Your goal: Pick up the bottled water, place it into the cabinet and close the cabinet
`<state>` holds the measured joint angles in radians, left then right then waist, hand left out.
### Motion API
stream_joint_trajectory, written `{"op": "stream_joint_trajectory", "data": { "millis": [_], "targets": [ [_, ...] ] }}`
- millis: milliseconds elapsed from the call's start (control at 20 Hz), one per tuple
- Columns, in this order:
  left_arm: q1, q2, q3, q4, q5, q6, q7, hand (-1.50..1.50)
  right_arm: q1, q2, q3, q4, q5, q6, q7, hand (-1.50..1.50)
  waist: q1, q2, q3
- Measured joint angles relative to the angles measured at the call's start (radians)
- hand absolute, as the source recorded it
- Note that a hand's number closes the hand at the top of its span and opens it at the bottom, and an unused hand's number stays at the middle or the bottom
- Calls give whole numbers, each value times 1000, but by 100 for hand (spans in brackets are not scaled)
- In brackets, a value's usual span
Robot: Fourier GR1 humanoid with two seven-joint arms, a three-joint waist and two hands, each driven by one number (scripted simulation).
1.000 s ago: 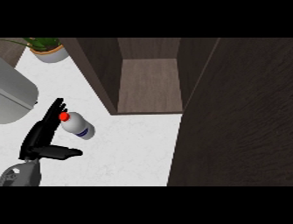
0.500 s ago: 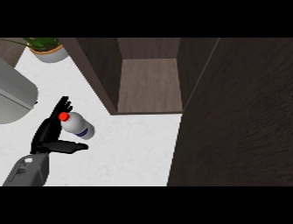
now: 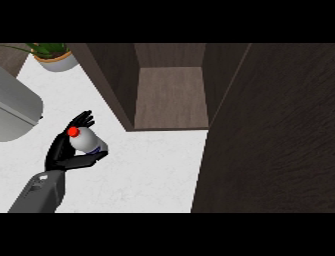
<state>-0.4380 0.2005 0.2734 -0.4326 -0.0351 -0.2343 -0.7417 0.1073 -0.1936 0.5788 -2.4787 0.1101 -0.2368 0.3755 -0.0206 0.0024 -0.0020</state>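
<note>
The left hand (image 3: 58, 151) is curling round the bottled water (image 3: 89, 142), its red cap pointing up and to the left. The open cabinet (image 3: 170, 97) is lying ahead and rightward.

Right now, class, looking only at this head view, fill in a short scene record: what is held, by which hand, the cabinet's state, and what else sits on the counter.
Held item: bottled water, red cap showing
Holder: left hand, fingers and thumb curled round the bottle
Right hand: not in view
Bottle position: above the white counter, outside the cabinet, left of its opening
Cabinet: cabinet open, with its door swung out at the view's right
Other items: potted plant at top left; grey rounded appliance at left edge
</note>
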Motion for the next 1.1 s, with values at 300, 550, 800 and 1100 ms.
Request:
{"op": "stream_joint_trajectory", "data": {
  "millis": [300,550,800,1100],
  "targets": [
    [-63,-21,-16,72,-14,-29,-45,150,-16,-7,-11,1,-5,-11,13,-150,0,0,0],
    [-69,-37,-87,52,-102,66,-128,150,-26,-14,1,6,-5,-22,14,-150,1,-2,0],
    [-47,-73,-103,9,-124,159,-187,150,0,-35,-8,5,-9,-20,-7,-150,8,-3,1],
    [11,-160,-128,-83,-57,229,-225,150,20,-42,-17,6,-16,-27,-37,-150,13,-6,2]
  ]
}}
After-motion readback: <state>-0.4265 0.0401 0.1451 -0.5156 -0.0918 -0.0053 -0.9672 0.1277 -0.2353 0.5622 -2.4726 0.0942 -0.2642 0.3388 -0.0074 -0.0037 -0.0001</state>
